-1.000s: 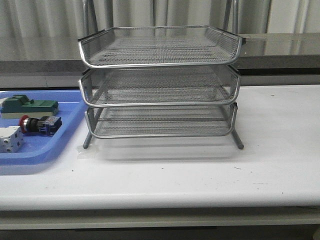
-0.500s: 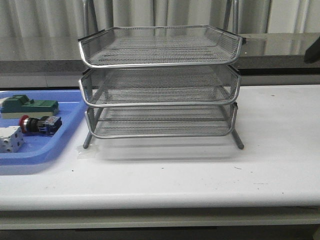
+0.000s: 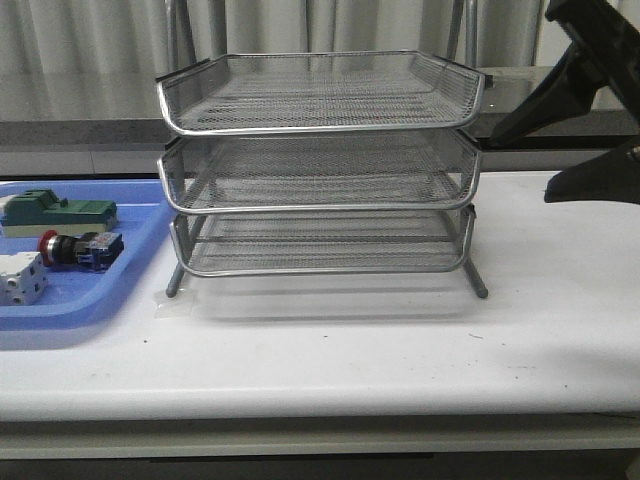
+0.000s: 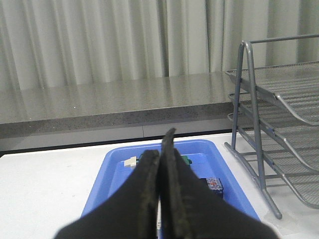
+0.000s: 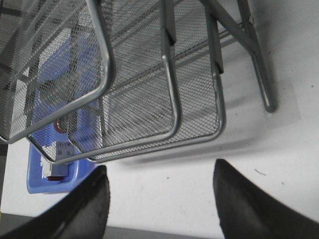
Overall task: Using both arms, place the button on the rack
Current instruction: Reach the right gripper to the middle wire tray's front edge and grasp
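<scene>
Button: the button point(image 3: 78, 248) lies on its side in a blue tray point(image 3: 130, 275), red cap pointing left, blue-and-black block to the right. It is beyond the tips of the left gripper's fingers and far from the right gripper's.
Tray neighbours: a green-and-white block point(image 3: 58, 211) lies behind the button, a white block point(image 3: 20, 278) in front of it.
Rack: the rack point(image 3: 320, 165), three mesh tiers, stands on the white table point(image 3: 400, 340) just beside the tray.
Left gripper: the left gripper point(image 4: 160, 149) has its fingers pressed together, holding nothing, in front of the tray.
Right gripper: the right gripper point(image 5: 158, 191) has its fingers spread wide, holding nothing, near the rack's right front corner.
</scene>
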`<action>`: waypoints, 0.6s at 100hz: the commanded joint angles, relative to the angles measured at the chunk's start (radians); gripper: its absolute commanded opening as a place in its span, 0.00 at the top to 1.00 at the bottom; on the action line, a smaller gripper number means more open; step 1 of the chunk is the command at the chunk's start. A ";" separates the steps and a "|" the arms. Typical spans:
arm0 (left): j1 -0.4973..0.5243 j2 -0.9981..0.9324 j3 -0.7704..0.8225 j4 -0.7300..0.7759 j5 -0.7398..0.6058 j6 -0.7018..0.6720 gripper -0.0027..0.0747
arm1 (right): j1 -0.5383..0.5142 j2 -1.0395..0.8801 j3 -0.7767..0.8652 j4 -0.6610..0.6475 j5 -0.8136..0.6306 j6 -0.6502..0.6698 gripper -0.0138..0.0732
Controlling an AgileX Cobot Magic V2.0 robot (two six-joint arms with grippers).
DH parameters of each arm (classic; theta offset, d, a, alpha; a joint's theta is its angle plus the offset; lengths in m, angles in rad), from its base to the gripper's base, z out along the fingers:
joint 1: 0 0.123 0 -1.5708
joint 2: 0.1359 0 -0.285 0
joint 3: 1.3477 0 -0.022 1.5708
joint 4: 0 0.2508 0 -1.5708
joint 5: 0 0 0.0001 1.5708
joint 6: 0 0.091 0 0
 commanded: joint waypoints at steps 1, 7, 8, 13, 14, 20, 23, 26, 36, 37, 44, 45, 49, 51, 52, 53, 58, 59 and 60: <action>0.003 -0.033 0.035 -0.008 -0.083 -0.010 0.99 | -0.001 0.019 -0.036 0.170 0.060 -0.151 0.31; 0.003 -0.033 0.035 -0.008 -0.083 -0.010 0.99 | -0.001 0.050 -0.038 0.217 0.087 -0.197 0.31; 0.003 -0.033 0.035 -0.008 -0.083 -0.010 0.99 | -0.001 0.058 -0.038 0.226 0.095 -0.206 0.31; 0.003 -0.033 0.035 -0.008 -0.083 -0.010 0.99 | -0.001 0.087 -0.044 0.247 0.123 -0.228 0.31; 0.003 -0.033 0.035 -0.008 -0.083 -0.010 0.99 | -0.001 0.091 -0.047 0.250 0.128 -0.230 0.31; 0.003 -0.033 0.035 -0.008 -0.083 -0.010 0.99 | -0.001 0.128 -0.060 0.260 0.162 -0.238 0.31; 0.003 -0.033 0.035 -0.008 -0.083 -0.010 0.99 | -0.001 0.145 -0.070 0.261 0.172 -0.240 0.31; 0.003 -0.033 0.035 -0.008 -0.083 -0.010 0.99 | -0.001 0.160 -0.079 0.262 0.181 -0.241 0.31; 0.003 -0.033 0.035 -0.008 -0.083 -0.010 0.99 | -0.001 0.213 -0.112 0.265 0.214 -0.246 0.31; 0.003 -0.033 0.035 -0.008 -0.083 -0.010 0.99 | -0.001 0.216 -0.117 0.265 0.215 -0.246 0.31; 0.003 -0.033 0.035 -0.008 -0.083 -0.010 0.99 | -0.001 0.244 -0.139 0.267 0.226 -0.246 0.31; 0.003 -0.033 0.035 -0.008 -0.083 -0.010 0.99 | -0.001 0.247 -0.141 0.267 0.229 -0.246 0.31; 0.003 -0.033 0.035 -0.008 -0.083 -0.010 0.99 | -0.001 0.261 -0.154 0.267 0.235 -0.246 0.31; 0.003 -0.033 0.035 -0.008 -0.083 -0.010 0.99 | -0.001 0.268 -0.160 0.267 0.239 -0.246 0.31; 0.003 -0.033 0.035 -0.008 -0.083 -0.010 0.99 | -0.001 0.271 -0.163 0.267 0.242 -0.246 0.31; 0.003 -0.033 0.035 -0.008 -0.083 -0.010 0.99 | -0.001 0.276 -0.165 0.267 0.243 -0.246 0.31; 0.003 -0.033 0.035 -0.008 -0.083 -0.010 0.99 | -0.001 0.291 -0.181 0.267 0.255 -0.246 0.31; 0.003 -0.033 0.035 -0.008 -0.083 -0.010 0.99 | -0.001 0.294 -0.183 0.267 0.260 -0.246 0.31; 0.003 -0.033 0.035 -0.008 -0.083 -0.010 0.99 | -0.001 0.297 -0.184 0.267 0.262 -0.246 0.31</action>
